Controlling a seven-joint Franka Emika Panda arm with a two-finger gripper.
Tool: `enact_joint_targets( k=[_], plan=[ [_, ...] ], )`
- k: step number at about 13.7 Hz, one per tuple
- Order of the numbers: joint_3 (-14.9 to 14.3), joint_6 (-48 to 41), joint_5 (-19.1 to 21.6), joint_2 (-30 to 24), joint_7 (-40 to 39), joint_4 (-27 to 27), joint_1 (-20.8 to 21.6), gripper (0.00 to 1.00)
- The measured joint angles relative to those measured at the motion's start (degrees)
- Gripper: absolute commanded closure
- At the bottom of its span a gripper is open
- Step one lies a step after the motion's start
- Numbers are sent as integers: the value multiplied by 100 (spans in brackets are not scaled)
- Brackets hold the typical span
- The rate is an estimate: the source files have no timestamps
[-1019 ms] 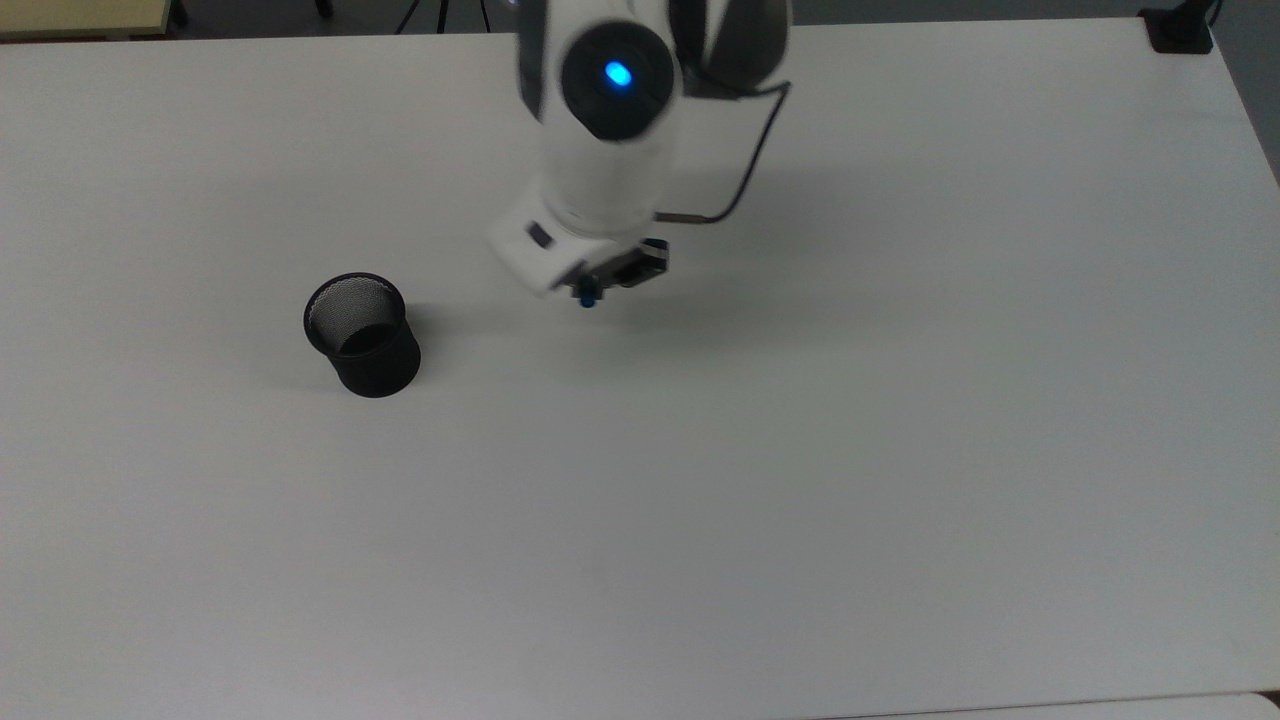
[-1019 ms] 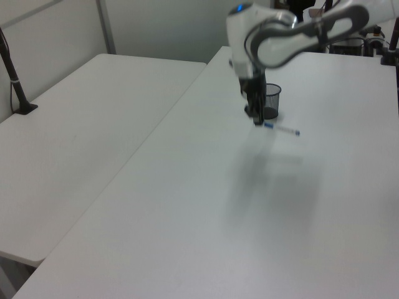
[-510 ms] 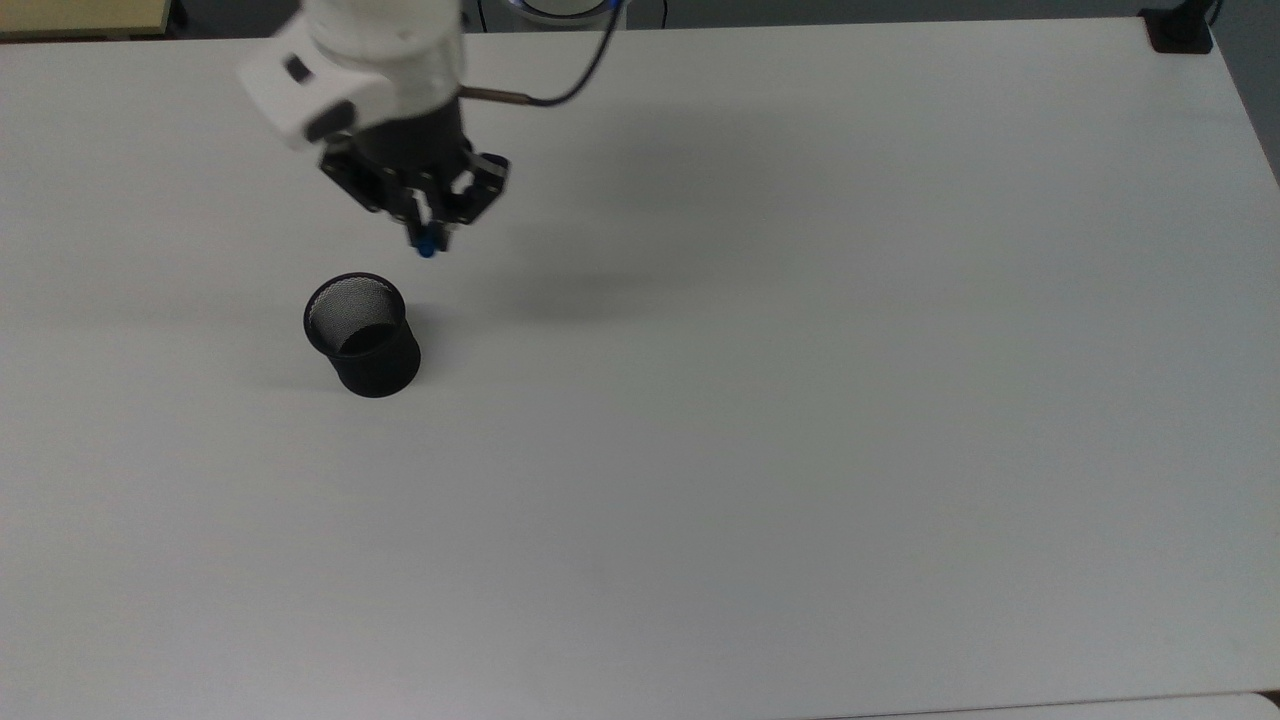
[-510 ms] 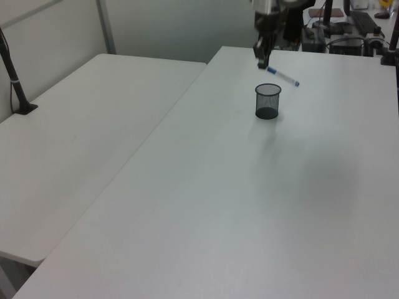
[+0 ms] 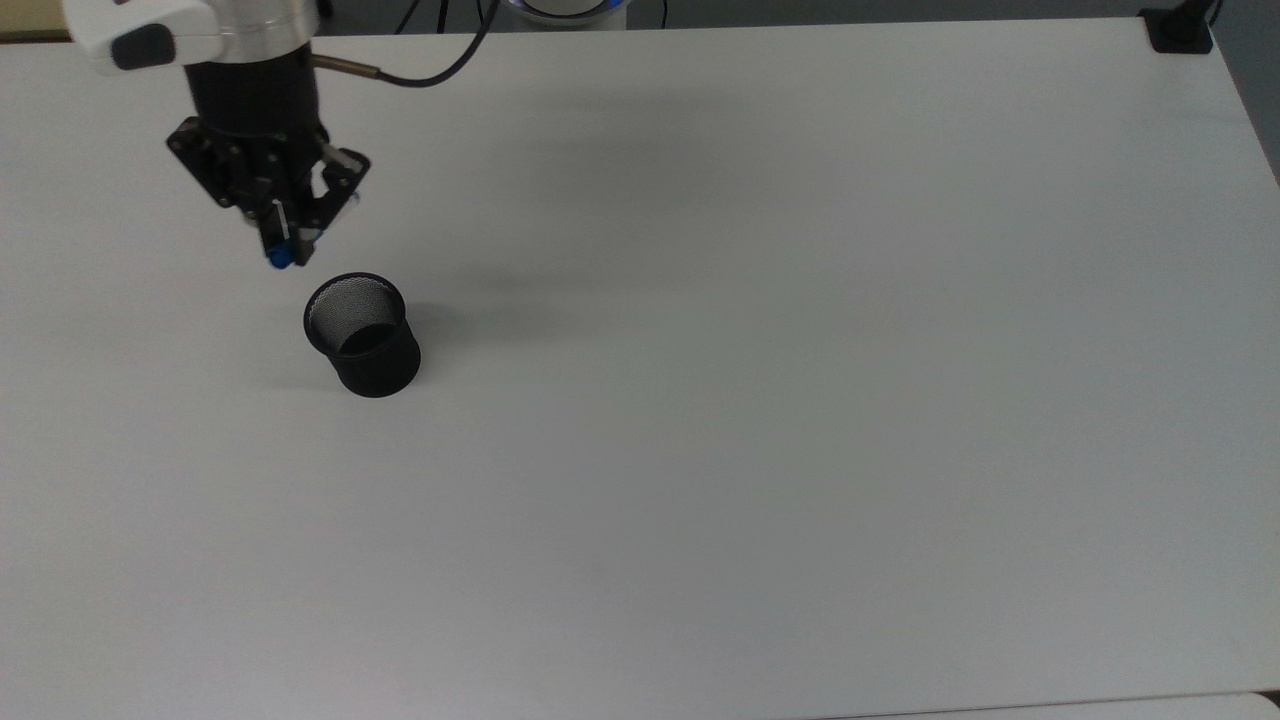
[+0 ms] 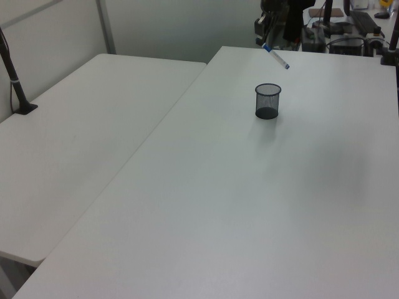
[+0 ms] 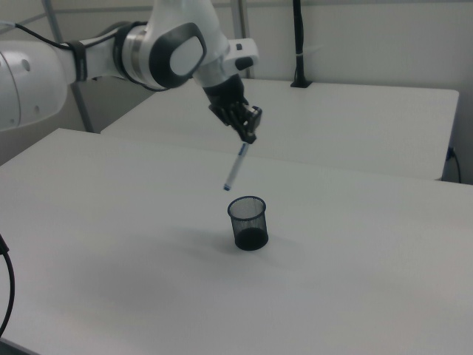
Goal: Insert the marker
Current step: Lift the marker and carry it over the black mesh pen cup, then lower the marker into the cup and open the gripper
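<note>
The marker [image 7: 235, 168], a white barrel with blue ends, hangs tilted in the air, its low blue tip just above and to the right view's left of the black mesh cup [image 7: 247, 222]. My gripper [image 7: 250, 135] is shut on the marker's upper end. In the top view the gripper [image 5: 285, 235] sits up and to the top view's left of the cup [image 5: 362, 335], with the marker's blue tip [image 5: 278, 259] poking out below the fingers. In the left view the marker [image 6: 277, 56] slants above the cup [image 6: 268, 101], held by the gripper [image 6: 267, 43]. The cup stands upright and looks empty.
The white table [image 5: 800, 400] stretches wide to the top view's right of the cup. A black clamp [image 5: 1180, 30] sits at its far corner. A second table [image 6: 75, 143] stands alongside, with a black post [image 6: 12, 68]. Desk equipment [image 6: 349, 31] crowds the far end.
The arm swung to the top view's left with the marker, from the table's middle to past the cup. The marker now tilts more steeply downward. The cup stayed put.
</note>
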Motion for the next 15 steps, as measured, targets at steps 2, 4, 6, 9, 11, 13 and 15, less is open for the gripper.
enact_joint_targets(
  k=[2,4,6,9,11,13,15],
  plan=[
    [2,501,5,71,0,-88,-142,96],
    [3,942,9,146,42,-188,-196,96],
    [3,1276,10,271,116,-282,-225,96],
    [16,1537,11,488,275,-399,-235,94],
    [41,1800,12,505,415,-568,-230,93],
    [56,1937,12,507,490,-727,-210,93],
    [71,1947,12,508,522,-853,-159,93]
  ],
)
